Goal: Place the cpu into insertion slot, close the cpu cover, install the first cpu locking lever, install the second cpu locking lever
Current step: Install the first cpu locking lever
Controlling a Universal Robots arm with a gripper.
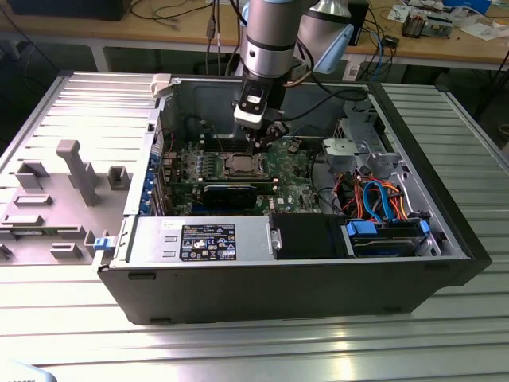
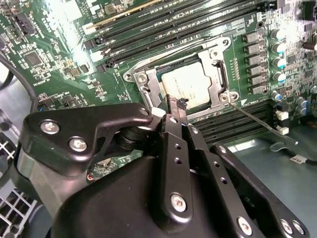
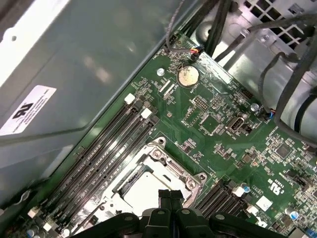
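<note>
Pinched shut on nothing, my tool [image 2: 176, 105] is hanging just over one edge of the cpu cover [image 2: 148, 85]; I cannot tell whether the tips are touching it. The cover is lying flat, framing the cpu [image 2: 185, 84], which is sitting in the insertion slot [image 2: 224, 45] with its silvery top showing through the window. A thin locking lever [image 2: 262, 124] is slanting away from one corner of the cover, out across the green circuit board [image 3: 218, 119]. Long memory slots [image 2: 198, 20] are running beside the socket. In the exterior view my tool [image 1: 262, 142] is reaching down at the upper middle of the frame into the open computer case [image 1: 278, 278], which is lying on the ribbed metal surface [image 1: 238, 334].
</note>
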